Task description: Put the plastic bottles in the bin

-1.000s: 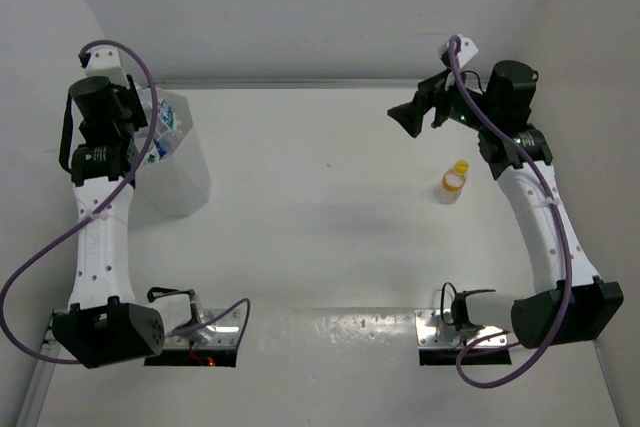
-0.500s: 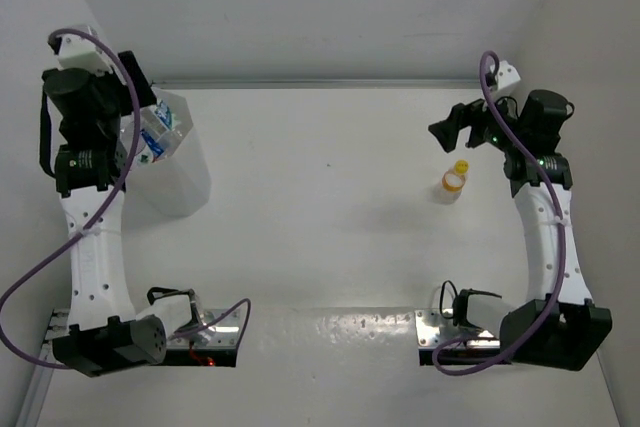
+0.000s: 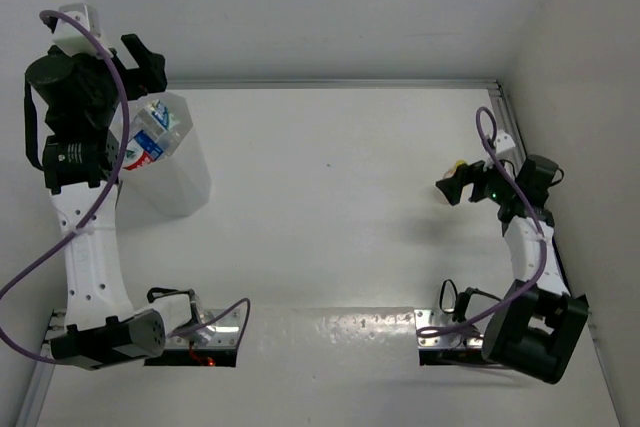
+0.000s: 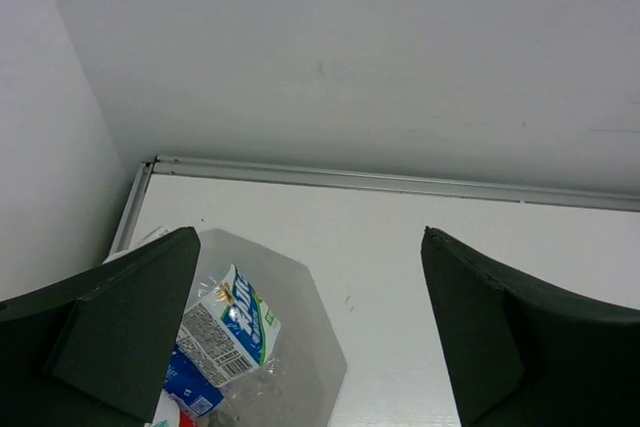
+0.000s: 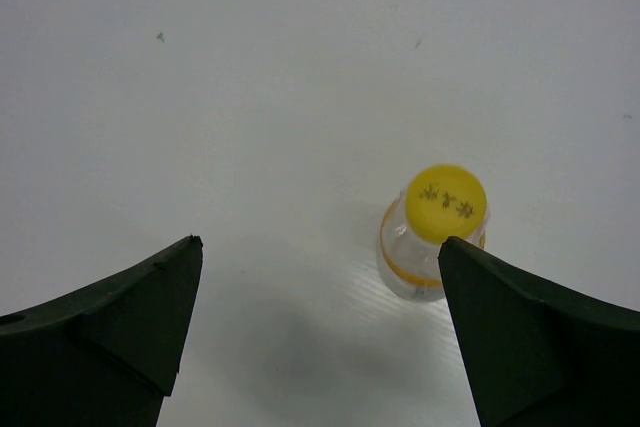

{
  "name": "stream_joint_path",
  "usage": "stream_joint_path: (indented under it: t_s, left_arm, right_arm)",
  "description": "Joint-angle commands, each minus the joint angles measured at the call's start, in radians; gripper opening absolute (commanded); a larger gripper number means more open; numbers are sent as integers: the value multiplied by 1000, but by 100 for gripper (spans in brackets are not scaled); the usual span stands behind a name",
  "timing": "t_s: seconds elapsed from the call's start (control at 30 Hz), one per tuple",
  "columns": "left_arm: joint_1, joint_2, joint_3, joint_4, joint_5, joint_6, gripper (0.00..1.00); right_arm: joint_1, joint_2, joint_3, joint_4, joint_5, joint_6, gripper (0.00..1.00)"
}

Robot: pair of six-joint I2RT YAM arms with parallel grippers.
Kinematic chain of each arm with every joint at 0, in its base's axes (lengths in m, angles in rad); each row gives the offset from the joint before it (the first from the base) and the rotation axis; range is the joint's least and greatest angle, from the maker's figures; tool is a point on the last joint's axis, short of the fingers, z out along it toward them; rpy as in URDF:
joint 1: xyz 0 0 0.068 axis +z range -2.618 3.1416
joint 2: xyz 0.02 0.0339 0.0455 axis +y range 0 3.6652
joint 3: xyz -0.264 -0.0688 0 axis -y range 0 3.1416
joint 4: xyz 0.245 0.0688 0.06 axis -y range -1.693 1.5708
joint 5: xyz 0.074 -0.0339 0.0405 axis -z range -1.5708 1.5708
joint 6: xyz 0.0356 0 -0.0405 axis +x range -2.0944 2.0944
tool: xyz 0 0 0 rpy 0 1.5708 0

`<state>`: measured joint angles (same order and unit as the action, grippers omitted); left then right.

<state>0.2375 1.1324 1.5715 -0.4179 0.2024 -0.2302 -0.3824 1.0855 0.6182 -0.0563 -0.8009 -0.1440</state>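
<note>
The bin (image 3: 186,183) stands at the far left of the table, and several plastic bottles (image 3: 150,135) lie inside it. In the left wrist view a blue-and-green labelled bottle (image 4: 228,329) rests on top in the bin (image 4: 318,345). My left gripper (image 3: 143,59) (image 4: 310,237) hangs open and empty above the bin's far side. A short yellow-capped bottle (image 5: 432,232) stands upright on the table at the right. My right gripper (image 5: 320,242) (image 3: 447,187) is open just above it, and the bottle is close to the right finger. From above its cap (image 3: 457,164) and part of its body show.
White walls close in the table at the back and on both sides. A metal rail (image 4: 380,182) runs along the far edge. The arm bases and cables (image 3: 200,332) sit at the near edge.
My left gripper has opened and drawn back up and towards the far wall above the bin. The right arm has swung down and towards me, over the yellow-capped bottle.
</note>
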Motion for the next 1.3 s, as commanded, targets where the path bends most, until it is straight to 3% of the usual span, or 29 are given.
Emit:
stream_joint_path:
  t_s: [0.0,0.23,0.4,0.57,0.9,0.93,1.13,1.17,1.27]
  left_arm:
    - [11,7,2,30,52,-17,100]
    - [11,27,-8,39,52,-35,100]
    - [11,47,-8,48,61,-44,100]
    - [11,56,-17,48,61,-35,100]
    - [11,66,-47,67,72,-35,100]
    - [11,66,-47,67,72,-35,100]
    - [20,66,-47,67,104,-35,100]
    - [20,66,-47,76,118,-35,98]
    - [29,43,-68,129,218,-15,94]
  right_arm:
    - [-38,1,-52,183,-84,-65,100]
    - [-50,103,-185,381,-77,-95,100]
    - [-50,294,-147,476,-49,-80,98]
    - [-47,401,-120,602,-17,-72,87]
    - [-15,543,-2,636,-81,-100,94]
    - [-12,551,8,613,-87,-112,91]
    - [49,606,52,581,-106,-135,54]
    - [60,603,64,557,-106,-155,45]
    - [79,570,101,480,-145,-172,29]
